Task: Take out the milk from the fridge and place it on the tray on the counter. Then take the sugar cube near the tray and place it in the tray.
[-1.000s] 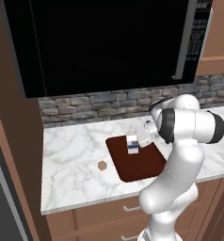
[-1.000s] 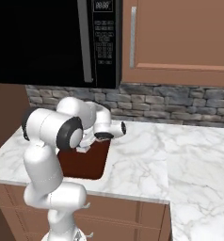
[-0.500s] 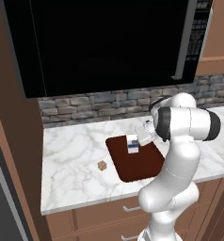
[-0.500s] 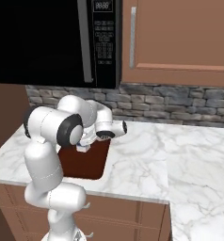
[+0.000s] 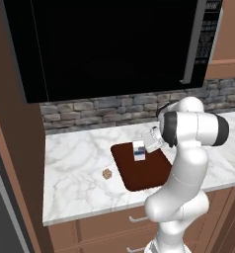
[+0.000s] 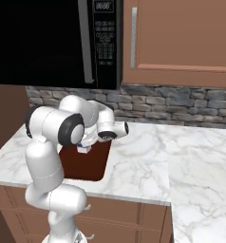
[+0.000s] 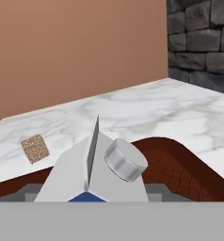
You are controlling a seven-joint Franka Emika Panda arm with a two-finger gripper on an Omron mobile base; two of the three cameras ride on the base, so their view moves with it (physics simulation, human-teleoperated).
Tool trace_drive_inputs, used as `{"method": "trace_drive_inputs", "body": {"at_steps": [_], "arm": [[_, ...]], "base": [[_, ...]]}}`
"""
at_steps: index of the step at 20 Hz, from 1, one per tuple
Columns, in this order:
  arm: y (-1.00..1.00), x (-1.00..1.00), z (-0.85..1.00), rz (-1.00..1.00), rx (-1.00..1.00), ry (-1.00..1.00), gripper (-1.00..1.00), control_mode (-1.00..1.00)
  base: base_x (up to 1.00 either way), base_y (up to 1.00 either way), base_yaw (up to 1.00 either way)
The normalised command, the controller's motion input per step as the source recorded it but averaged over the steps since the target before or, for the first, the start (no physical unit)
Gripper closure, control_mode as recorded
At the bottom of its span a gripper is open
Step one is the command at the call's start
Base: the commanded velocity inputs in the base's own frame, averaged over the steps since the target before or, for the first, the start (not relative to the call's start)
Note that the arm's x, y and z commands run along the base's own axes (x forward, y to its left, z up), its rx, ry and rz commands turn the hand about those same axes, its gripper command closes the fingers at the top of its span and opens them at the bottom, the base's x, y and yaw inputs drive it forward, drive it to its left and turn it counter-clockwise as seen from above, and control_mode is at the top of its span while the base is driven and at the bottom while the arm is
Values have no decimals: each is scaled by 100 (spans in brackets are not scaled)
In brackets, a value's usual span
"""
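Standing on the tray, the milk sits between the fingers

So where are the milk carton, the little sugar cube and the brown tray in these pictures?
milk (image 5: 138,150): left base view, its white and blue striped side.
sugar cube (image 5: 107,174): left base view, its speckled top, on the counter.
tray (image 5: 146,177): left base view, bare brown floor near the front.

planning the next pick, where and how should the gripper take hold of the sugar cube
Grip the sugar cube across two opposite flat side faces, coming straight down from above: it sits low and alone on the counter, apart from the tray, with open marble around it.
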Motion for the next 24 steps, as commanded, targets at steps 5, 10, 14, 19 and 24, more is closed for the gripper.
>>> {"method": "trace_drive_inputs", "body": {"at_steps": [5,10,14,19,24], "arm": [[0,-12,-45,0,0,-1,-100,-100],[-12,-27,0,0,3,-13,-100,-100],[-11,-26,12,0,6,-8,-100,-100],[0,-3,9,0,1,-1,-100,-100],[-11,-1,50,0,4,-9,-100,-100]], "base": [[0,0,0],[0,0,0],[0,0,0],[0,0,0],[0,0,0]]}}
